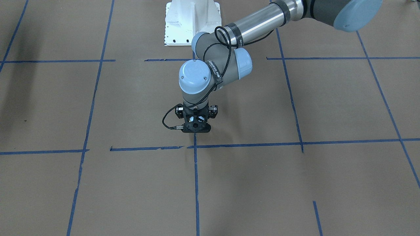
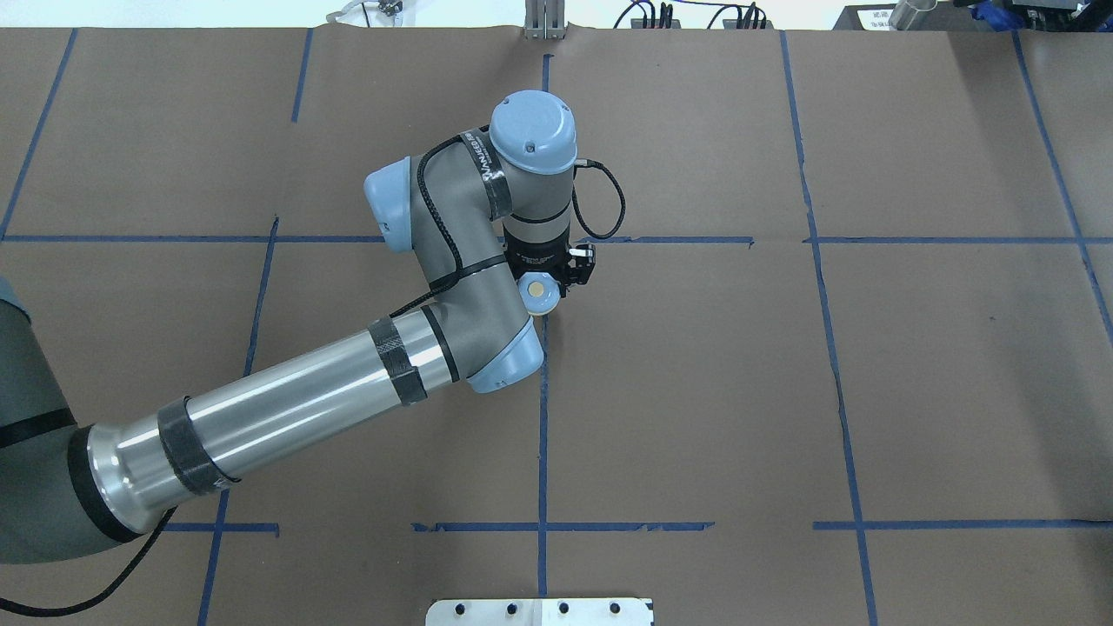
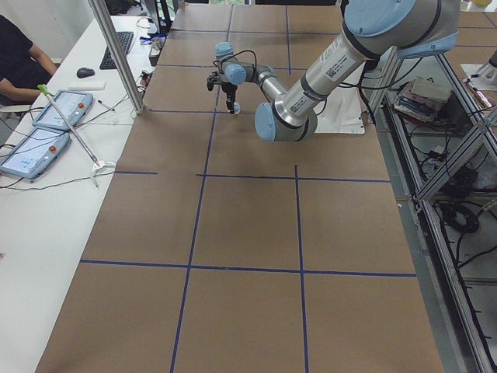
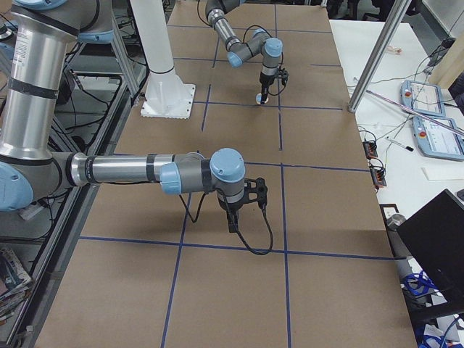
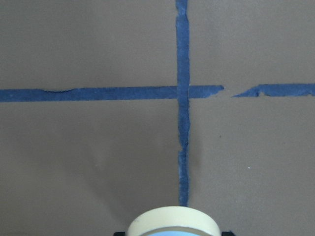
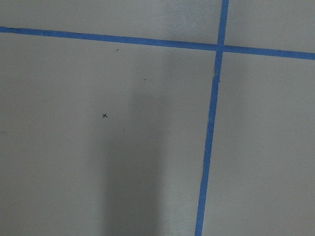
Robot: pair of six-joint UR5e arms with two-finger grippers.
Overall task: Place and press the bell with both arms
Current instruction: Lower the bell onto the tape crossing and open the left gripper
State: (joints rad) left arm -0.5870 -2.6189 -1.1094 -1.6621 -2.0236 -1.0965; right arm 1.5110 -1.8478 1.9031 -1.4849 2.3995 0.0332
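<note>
The light-blue bell with its cream button sits between the fingers of my left gripper, near the middle of the table by a blue tape crossing. The left gripper is shut on the bell. In the left wrist view the bell's cream rim shows at the bottom edge, just above the brown table. In the front view the left gripper points straight down and hides the bell. I cannot tell whether the bell touches the table. My right gripper points down over bare table nearer the robot's right end; I cannot tell whether it is open.
The white pedestal base stands at the robot's side of the table. Blue tape lines grid the brown paper. A metal post and a desk with tablets lie along the operators' side, where a person sits.
</note>
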